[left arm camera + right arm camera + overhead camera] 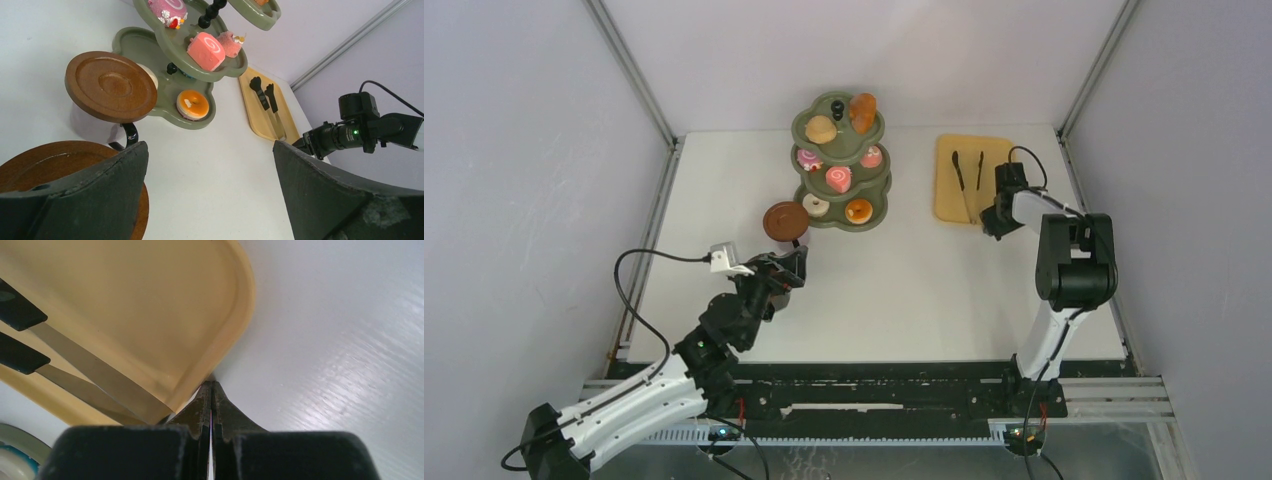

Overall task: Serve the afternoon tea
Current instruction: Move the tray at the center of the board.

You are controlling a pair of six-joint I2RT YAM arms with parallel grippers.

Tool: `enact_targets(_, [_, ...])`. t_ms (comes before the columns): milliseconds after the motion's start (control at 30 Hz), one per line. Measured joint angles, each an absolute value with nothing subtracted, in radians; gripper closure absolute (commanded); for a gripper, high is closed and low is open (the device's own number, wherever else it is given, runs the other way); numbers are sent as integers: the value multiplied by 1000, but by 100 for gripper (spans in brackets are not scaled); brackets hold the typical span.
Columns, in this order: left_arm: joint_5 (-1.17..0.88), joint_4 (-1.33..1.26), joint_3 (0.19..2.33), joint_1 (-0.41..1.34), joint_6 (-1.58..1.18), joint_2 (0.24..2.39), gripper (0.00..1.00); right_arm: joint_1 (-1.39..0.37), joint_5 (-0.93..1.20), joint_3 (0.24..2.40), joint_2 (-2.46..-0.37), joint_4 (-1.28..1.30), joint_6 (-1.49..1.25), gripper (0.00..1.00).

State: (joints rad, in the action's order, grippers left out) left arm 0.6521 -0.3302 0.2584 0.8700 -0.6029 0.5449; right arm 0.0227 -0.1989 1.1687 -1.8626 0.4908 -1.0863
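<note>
Closest to the lens, left gripper (210, 150) spread wide, nothing between its dark fingers (90, 200), hanging low over the white table (904, 290). Half hidden behind the left finger, a brown disc (50, 160); just past it a brown saucer (111, 86) with a ringed face, raised and tilted, a black curved piece (129, 135) beneath. The black curved piece is the handle of a cup. Right beside the saucer, the olive-green stand (880, 200) upright at the table's far middle: brown buns (821, 129) on top by the black knob (836, 103), pink swirl cakes (838, 178) on the middle tier, donuts (858, 210) on the lowest. Far right, right gripper (211, 390) pressed fully closed on nothing, tips touching the near rim of the orange-yellow tray (150, 300). On that tray, black tongs (969, 180) lying flat, well apart from the stand.
</note>
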Motion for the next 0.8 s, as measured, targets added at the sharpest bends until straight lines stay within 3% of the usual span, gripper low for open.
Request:
enact_targets(500, [676, -330, 259, 851, -603, 572, 0, 27, -201, 1298, -1950, 505, -1036, 98])
enact_targets(800, [696, -248, 310, 841, -602, 492, 0, -79, -277, 1191, -1699, 518, -982, 86])
